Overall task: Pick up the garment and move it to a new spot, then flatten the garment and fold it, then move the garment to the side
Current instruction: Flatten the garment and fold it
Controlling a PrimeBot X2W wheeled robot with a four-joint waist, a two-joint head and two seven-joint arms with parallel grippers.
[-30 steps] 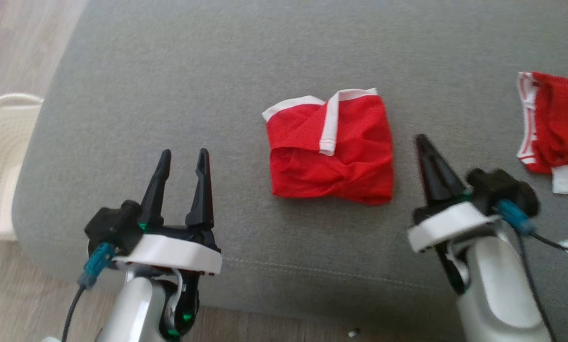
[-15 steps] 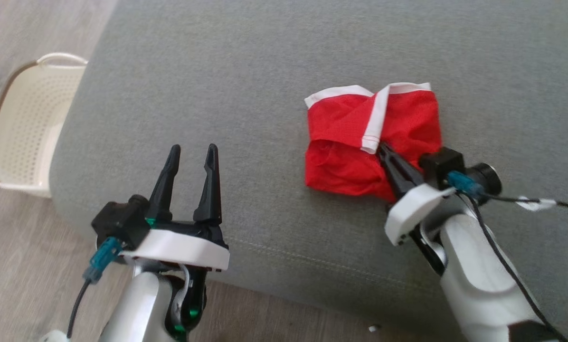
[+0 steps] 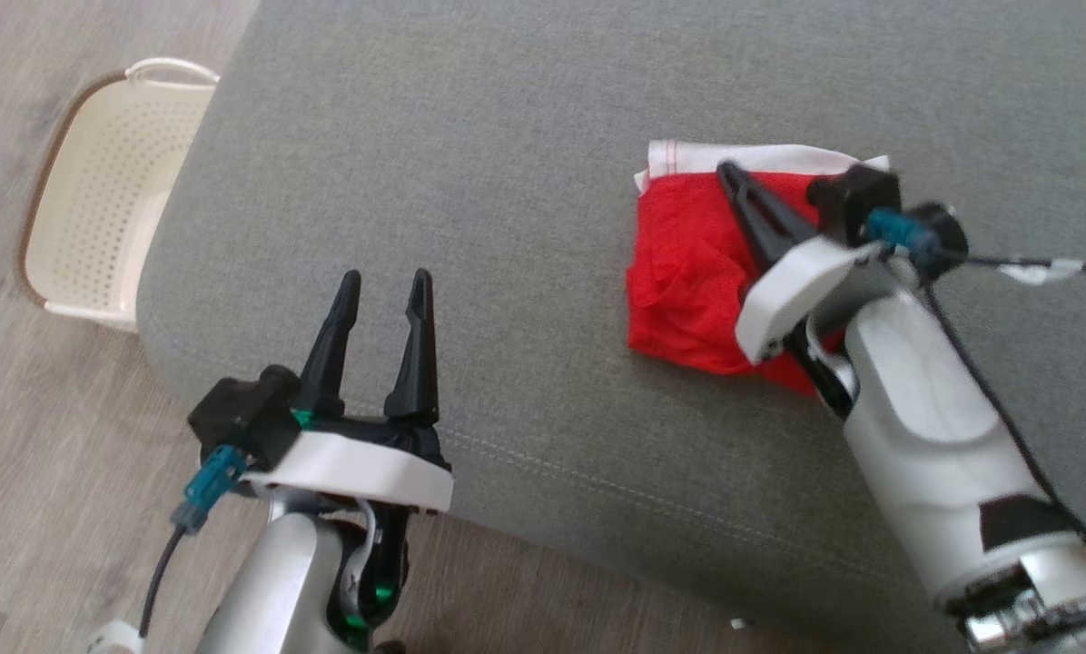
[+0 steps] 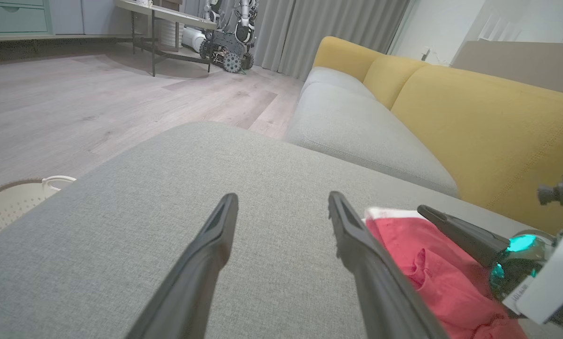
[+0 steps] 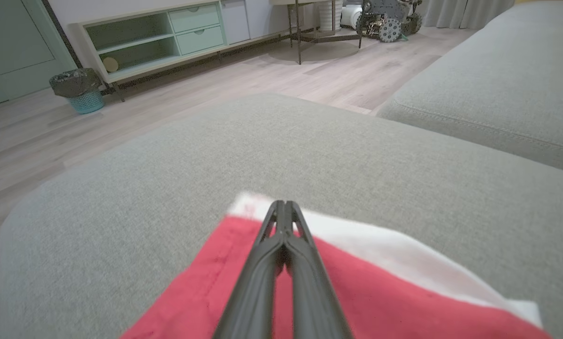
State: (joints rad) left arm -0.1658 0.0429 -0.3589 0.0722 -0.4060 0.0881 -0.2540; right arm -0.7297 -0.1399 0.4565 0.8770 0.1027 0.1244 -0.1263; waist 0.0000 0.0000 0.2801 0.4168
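At the far left a pale perforated basket (image 3: 98,218) sits on the wooden floor (image 3: 44,472), just beside the edge of the grey cushion (image 3: 470,136). Next comes the left gripper (image 3: 386,277), hovering over the cushion's near edge with its two dark fingers spread apart and nothing between them. It is well apart from the cloth.

Further right lies the red garment (image 3: 679,272), resting on the cushion as a compact, roughly rectangular bundle with its white band (image 3: 761,156) along the far edge (a few creases show in the red cloth, but no loose parts trail out).

The right gripper (image 3: 726,169) lies low across the garment, fingers pressed together, their tips reaching the white band. The right wrist view shows the same: closed fingers (image 5: 281,221) over red cloth (image 5: 192,292). Whether any fabric is pinched between them, I cannot tell.

Judging by the tidy shape, the flattening and folding look finished. What seems left is the last step, carrying or sliding the bundle to the side, and the right arm appears placed for that.
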